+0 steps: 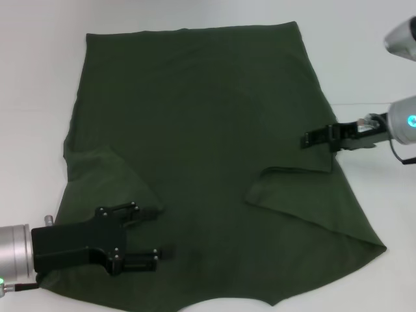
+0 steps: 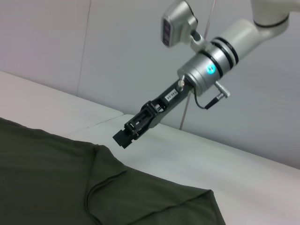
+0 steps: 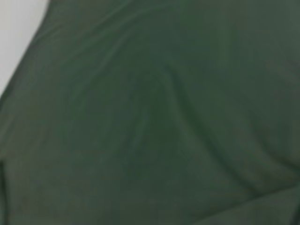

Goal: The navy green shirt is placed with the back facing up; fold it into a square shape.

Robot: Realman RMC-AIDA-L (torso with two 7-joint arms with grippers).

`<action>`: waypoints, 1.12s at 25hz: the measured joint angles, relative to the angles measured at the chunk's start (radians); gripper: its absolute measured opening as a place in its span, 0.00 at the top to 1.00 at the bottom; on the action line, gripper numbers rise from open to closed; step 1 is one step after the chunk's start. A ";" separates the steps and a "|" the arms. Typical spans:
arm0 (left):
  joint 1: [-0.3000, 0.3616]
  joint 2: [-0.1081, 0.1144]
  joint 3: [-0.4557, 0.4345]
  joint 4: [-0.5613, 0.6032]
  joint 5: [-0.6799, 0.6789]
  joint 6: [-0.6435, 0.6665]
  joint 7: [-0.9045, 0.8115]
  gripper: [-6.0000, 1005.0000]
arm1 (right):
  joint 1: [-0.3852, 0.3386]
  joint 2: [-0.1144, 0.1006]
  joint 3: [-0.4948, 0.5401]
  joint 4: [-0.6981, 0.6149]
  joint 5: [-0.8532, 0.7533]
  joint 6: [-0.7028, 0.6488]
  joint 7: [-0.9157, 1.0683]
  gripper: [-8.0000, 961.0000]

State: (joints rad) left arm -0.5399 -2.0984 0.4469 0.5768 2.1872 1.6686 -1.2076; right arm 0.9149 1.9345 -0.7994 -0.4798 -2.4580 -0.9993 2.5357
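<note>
The navy green shirt [image 1: 208, 117] lies spread flat on the white table, plain side up. Both sleeves are folded inward: the left sleeve [image 1: 107, 175] and the right sleeve [image 1: 299, 195] rest on the body. My left gripper [image 1: 160, 232] is open low over the shirt's near left part, beside the folded left sleeve, with nothing between its fingers. My right gripper [image 1: 305, 138] hovers at the shirt's right edge, just above the folded right sleeve. In the left wrist view the right gripper [image 2: 123, 138] hangs open above the cloth [image 2: 47, 178] without touching it. The right wrist view is filled with shirt fabric [image 3: 150, 112].
The white table [image 1: 39, 78] shows bare around the shirt on the left, far side and right. A seam in the tabletop [image 2: 108, 119] runs behind the right gripper. A grey wall [image 2: 117, 47] stands beyond the table.
</note>
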 joint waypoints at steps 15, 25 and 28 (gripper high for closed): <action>-0.003 -0.001 0.004 -0.005 -0.004 0.000 0.005 0.13 | -0.037 0.060 0.007 0.060 0.005 0.209 -0.045 0.12; 0.000 -0.001 0.002 -0.003 -0.007 0.011 0.006 0.13 | -0.032 0.095 0.008 0.105 0.021 0.326 -0.073 0.12; 0.000 -0.001 0.001 -0.002 -0.008 0.012 0.006 0.13 | -0.032 0.100 0.006 0.104 0.047 0.321 -0.084 0.12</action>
State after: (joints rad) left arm -0.5399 -2.0990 0.4483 0.5746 2.1797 1.6801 -1.2016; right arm 0.8829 2.0341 -0.7935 -0.3760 -2.4110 -0.6780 2.4518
